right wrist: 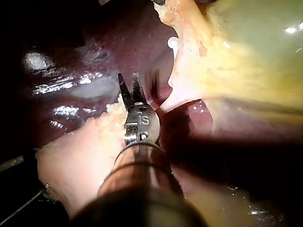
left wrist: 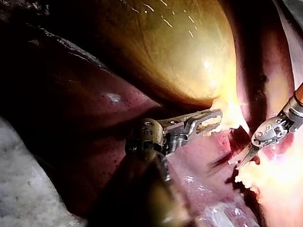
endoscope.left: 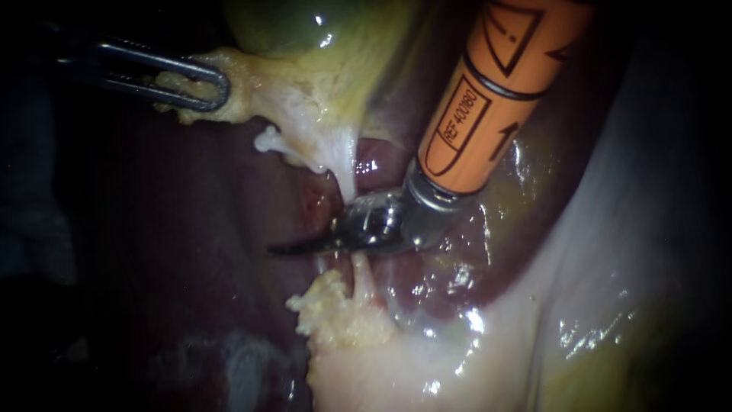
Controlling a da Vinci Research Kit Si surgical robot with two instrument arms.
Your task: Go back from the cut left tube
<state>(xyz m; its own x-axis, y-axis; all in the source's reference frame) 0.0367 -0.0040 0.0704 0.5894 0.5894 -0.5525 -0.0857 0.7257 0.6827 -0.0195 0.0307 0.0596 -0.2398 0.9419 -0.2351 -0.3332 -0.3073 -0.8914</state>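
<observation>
setting, endoscope view: no bench or room shows; wet, glinting dark red liver (endoscope.left: pixel 191 252) fills the ground, with the yellow-green gallbladder (endoscope.left: pixel 305 30) at the far side.
left instrument (endoscope.left: pixel 213 82): enters from the left, jaws closed onto fatty tissue (endoscope.left: pixel 252 99) at the gallbladder's neck, drawing it left.
right instrument (endoscope.left: pixel 297 247): orange shaft from the upper right; its blades lie in front of an uncut tissue band, hiding its middle part.
left wrist view: the left instrument (left wrist: pixel 215 118) clamps pale tissue just under the gallbladder (left wrist: pixel 180 52); the right instrument (left wrist: pixel 241 161) sits just beside and ahead.
right wrist view: the right instrument (right wrist: pixel 129 84) shows its blades slightly apart with nothing between them, close beside a stump.
risk: withdrawing with the blades apart could snag a stump or scratch the liver; any sideways drift would cause it.
surface: slick, soft tissue throughout; the surroundings are dark.
</observation>
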